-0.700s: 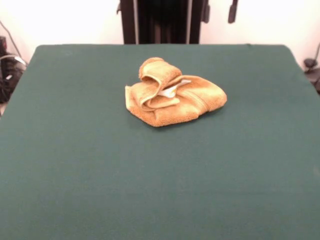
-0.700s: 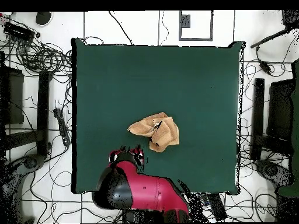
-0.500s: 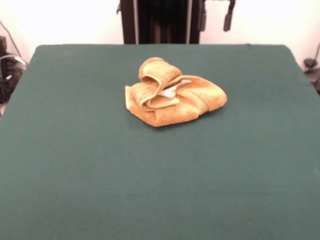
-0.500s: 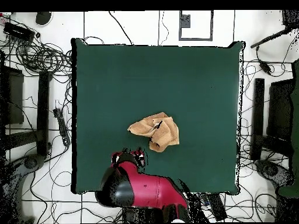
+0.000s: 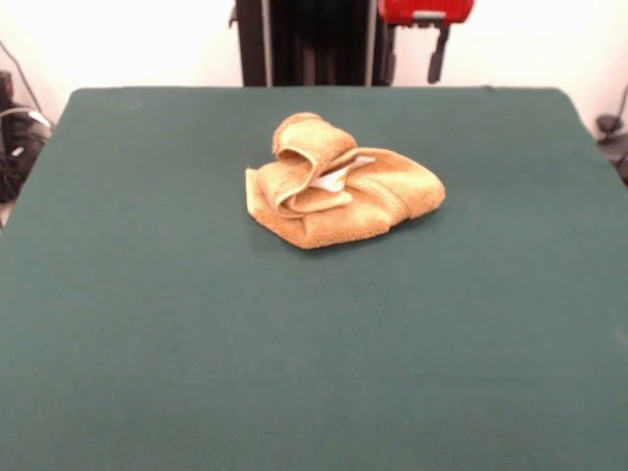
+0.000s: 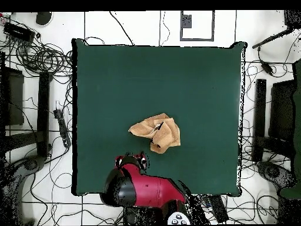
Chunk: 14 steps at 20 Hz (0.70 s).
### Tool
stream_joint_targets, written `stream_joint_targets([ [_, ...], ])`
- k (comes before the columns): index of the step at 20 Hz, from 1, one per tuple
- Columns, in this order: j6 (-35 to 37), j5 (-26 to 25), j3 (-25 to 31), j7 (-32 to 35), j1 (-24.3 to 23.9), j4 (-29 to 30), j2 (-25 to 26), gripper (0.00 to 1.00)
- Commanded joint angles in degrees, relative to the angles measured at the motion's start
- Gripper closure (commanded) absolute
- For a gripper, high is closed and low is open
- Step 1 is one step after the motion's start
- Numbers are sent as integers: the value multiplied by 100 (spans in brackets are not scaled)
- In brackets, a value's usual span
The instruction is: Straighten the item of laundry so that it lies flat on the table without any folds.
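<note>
The golden-orange towel (image 5: pixel 339 183) lies crumpled in a heap on the dark green table (image 5: pixel 294 353), a little beyond its middle, with a rolled fold on top and its small white tag (image 5: pixel 337 175) showing. It also shows in the overhead view (image 6: pixel 156 132). My gripper (image 5: pixel 410 59) hangs above the table's far edge, behind and to the right of the towel, well apart from it. Its two dark fingers stand apart and hold nothing. In the overhead view the gripper (image 6: pixel 131 160) is below and to the left of the towel, at the end of the red arm (image 6: pixel 144 189).
The black pedestal (image 5: pixel 314 41) stands behind the table's far edge. Cables and dark stands (image 6: pixel 41 94) lie on the floor round the table.
The gripper has come down and shifted left in the front view, so its red body now shows at the top edge. The towel has not moved.
</note>
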Motion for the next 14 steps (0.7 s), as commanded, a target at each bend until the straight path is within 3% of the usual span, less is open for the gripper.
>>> stream_joint_targets([
  [1,1010,27,149,560,61,-606,-371,0],
  [14,2119,-240,162,106,-175,-1875,-314,0],
])
